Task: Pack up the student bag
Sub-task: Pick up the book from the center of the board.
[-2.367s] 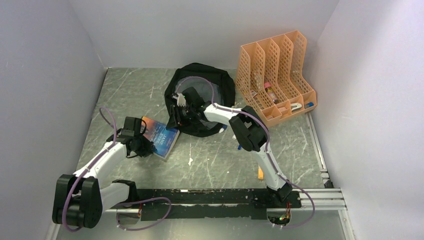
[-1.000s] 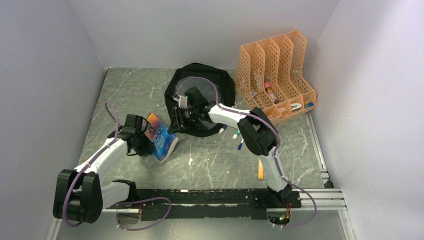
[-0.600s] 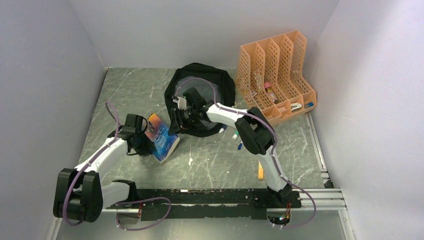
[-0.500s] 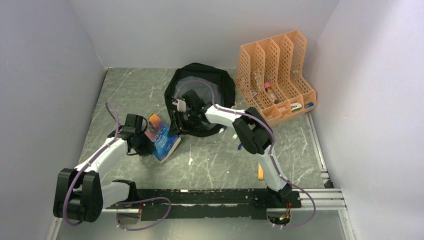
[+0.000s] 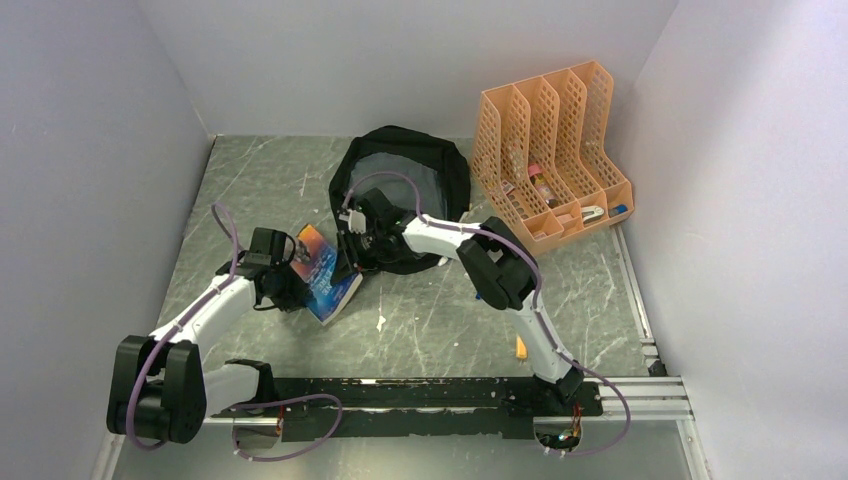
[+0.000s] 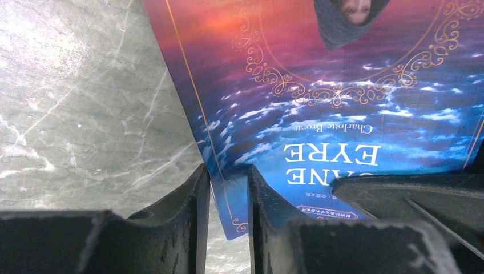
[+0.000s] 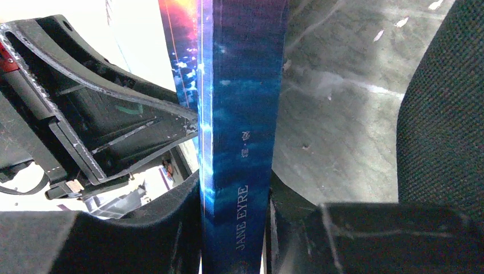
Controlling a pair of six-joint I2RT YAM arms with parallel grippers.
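Both my grippers on the blue-and-orange paperback book (image 5: 325, 272)
My left gripper (image 5: 290, 265) pinches its left edge and my right gripper (image 5: 352, 243) its far edge. It stands tilted on the grey marbled table (image 5: 430, 310), just beside the floppy black fabric backpack (image 5: 455, 165). An orange mesh file organiser (image 5: 550, 150) stands further right.

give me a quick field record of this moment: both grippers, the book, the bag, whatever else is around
left gripper: shut on a corner of the book, at its front cover
right gripper: shut on the same book, one finger on each side of its spine
book: Jane Eyre, blue and orange cover, held up at a tilt between the two grippers
student bag: black, mouth open, just behind the right gripper; book not inside yet
organiser: orange mesh, back right, small items in its compartments
table: grey marbled; small orange item beside the right arm
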